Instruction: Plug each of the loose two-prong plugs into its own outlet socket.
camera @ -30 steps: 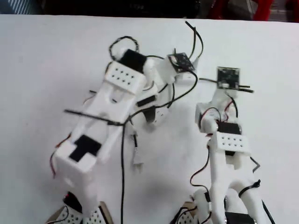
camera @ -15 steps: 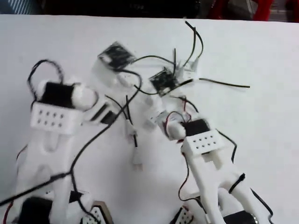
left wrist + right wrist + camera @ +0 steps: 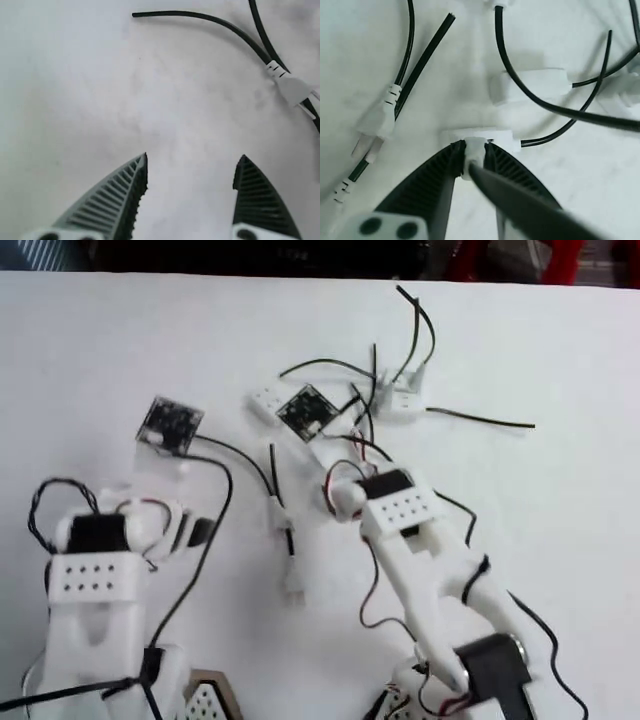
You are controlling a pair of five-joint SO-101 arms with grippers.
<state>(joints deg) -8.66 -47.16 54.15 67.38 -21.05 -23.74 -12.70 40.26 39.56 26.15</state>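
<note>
Pinching a small white plug (image 3: 474, 154) tight in the right claw (image 3: 473, 144), with the plug's front end touching a white outlet socket (image 3: 502, 137). Gripped close to the front, most likely so as to steer it straight at the holes. Cannot tell whether pushed all the way in or only resting against the face. In the high view, found a little above the middle of the frame, under the tip of the right arm (image 3: 400, 510). Lying just past that, a second white socket (image 3: 530, 85) with a black cable (image 3: 496, 35) draped across it, probably waiting for the next plug. Resting flat on the white counter (image 3: 75, 75), a loose two-prong plug (image 3: 377, 120) with both prongs bare and lying across the black cable of another plug. Lower down the middle of the high view, one more plug (image 3: 293, 583) on its own cable. Hovering over bare counter at the left side of the high view with the left claw (image 3: 194, 156) spread wide apart and holding nothing. Close to the loose two-prong plug there, but not around it. Likely kept open like that to be ready for a grab. Worth watching the crossed cables, likely to tug a light socket sideways during a push.
</note>
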